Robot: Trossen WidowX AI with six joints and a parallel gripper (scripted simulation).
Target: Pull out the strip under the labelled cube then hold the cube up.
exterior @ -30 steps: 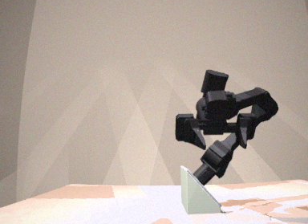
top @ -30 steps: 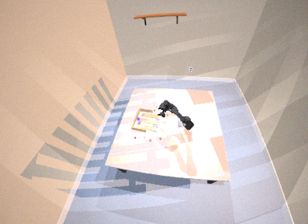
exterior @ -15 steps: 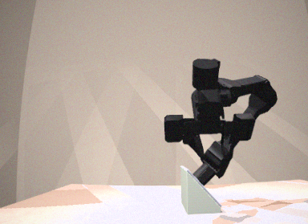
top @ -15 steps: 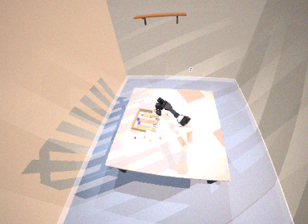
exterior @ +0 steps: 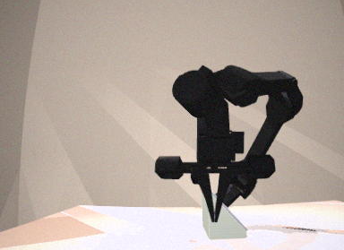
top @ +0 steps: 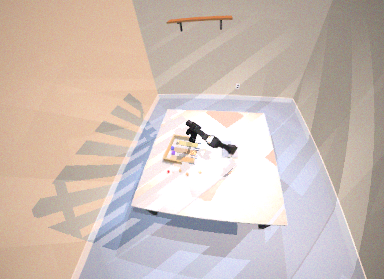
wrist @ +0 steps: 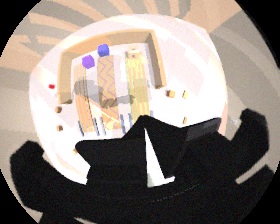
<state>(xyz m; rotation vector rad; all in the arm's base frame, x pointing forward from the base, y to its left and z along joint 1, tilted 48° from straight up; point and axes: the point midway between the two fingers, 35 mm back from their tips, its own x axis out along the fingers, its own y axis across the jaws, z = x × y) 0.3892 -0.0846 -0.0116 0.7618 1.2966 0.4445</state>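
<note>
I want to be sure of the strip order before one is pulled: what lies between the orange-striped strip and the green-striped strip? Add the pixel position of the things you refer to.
The tan zigzag strip (top: 182, 150) (wrist: 106, 75) lies between them, as the wrist view shows.

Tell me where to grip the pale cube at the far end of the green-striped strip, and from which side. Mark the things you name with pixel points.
Come from above and close the jaws across the left and right faces of the pale cube (top: 177, 142) (wrist: 133, 51): it looks squarely block-shaped, and the wooden wall (top: 169, 149) (wrist: 108, 38) close behind likely crowds a front-to-back grip.
</note>
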